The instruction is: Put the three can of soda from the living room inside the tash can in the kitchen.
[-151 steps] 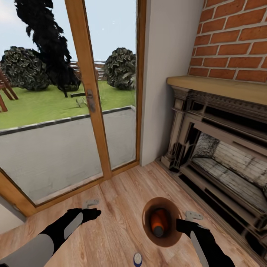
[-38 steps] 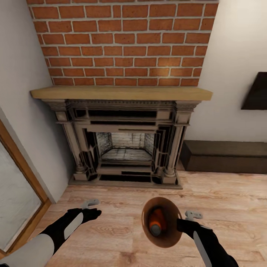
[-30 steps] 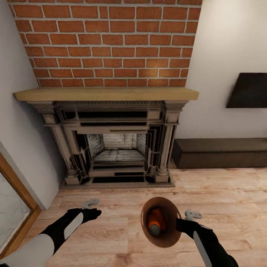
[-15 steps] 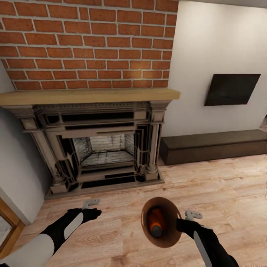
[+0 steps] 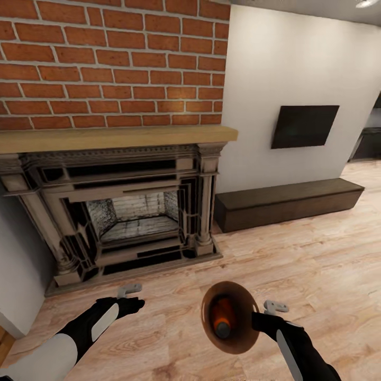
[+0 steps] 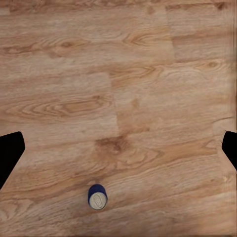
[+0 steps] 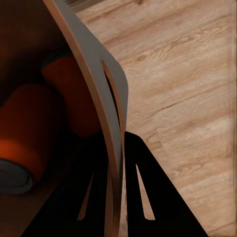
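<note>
The copper-brown tash can (image 5: 207, 309) hangs above the wood floor, and my right gripper (image 5: 261, 319) is shut on its rim. An orange can of soda (image 5: 222, 313) with a grey top lies inside it. In the right wrist view the bin's wall (image 7: 91, 69) with its handle slot sits between the fingers (image 7: 148, 192), and two orange cans (image 7: 27, 131) (image 7: 74, 96) lie inside. My left gripper (image 5: 132, 297) hovers open over the floor. In its wrist view a dark blue can of soda (image 6: 97, 196) stands upright on the planks below the open gripper (image 6: 118, 150).
A brick chimney with an ornate fireplace (image 5: 127, 211) stands ahead on the left. A wall TV (image 5: 304, 126) hangs over a low dark bench (image 5: 286, 202) on the right. Light wood floor (image 5: 317, 254) stretches away to the right towards dark cabinets (image 5: 370, 140).
The whole view has swung right, from the glass doors past the fireplace to the TV wall: the camera turned. Both arms and the held bin keep their places in the picture.
</note>
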Robot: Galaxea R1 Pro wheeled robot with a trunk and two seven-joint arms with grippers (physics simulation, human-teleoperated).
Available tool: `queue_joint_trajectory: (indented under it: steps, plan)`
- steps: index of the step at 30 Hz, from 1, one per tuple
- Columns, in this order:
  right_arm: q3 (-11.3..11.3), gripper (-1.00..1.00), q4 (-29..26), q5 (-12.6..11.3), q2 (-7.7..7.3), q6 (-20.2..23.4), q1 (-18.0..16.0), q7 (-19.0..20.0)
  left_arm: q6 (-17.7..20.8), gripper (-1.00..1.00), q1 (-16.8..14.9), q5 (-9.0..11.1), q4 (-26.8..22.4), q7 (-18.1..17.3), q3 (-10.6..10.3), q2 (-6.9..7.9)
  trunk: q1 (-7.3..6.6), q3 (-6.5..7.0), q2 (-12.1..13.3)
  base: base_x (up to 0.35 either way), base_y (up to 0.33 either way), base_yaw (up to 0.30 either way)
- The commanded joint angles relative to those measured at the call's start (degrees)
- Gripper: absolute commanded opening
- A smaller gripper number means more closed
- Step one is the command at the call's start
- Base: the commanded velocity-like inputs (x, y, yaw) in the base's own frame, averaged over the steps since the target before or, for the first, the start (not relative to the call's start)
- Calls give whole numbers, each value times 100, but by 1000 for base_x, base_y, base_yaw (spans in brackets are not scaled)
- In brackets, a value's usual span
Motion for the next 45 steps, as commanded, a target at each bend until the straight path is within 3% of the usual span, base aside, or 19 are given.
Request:
queue_joint_trajectory:
  steps: [1,9,20,39,45]
  plan:
    - [-2,-100,-6,-74,1,1,-2,42,0,100,0,0,2,0,0,0,-1,1,-2,-21,47,-296]
    - [-2,-100,-6,-74,1,-4,-2,38,-4,100,0,0,4,1,0,0,-1,1,-2,-97,144,-288]
    - [4,-100,-6,-74,1,-16,2,37,-32,100,0,0,4,0,0,0,-1,1,-2,-57,109,-92]
    - [-1,-100,-6,-74,1,-16,-1,42,-34,100,0,0,4,-1,-2,0,-1,1,-2,-9,16,-204]
    - [-2,-100,-6,-74,1,-16,0,34,-38,100,0,6,4,2,-144,0,-1,1,-2,-80,110,-78]
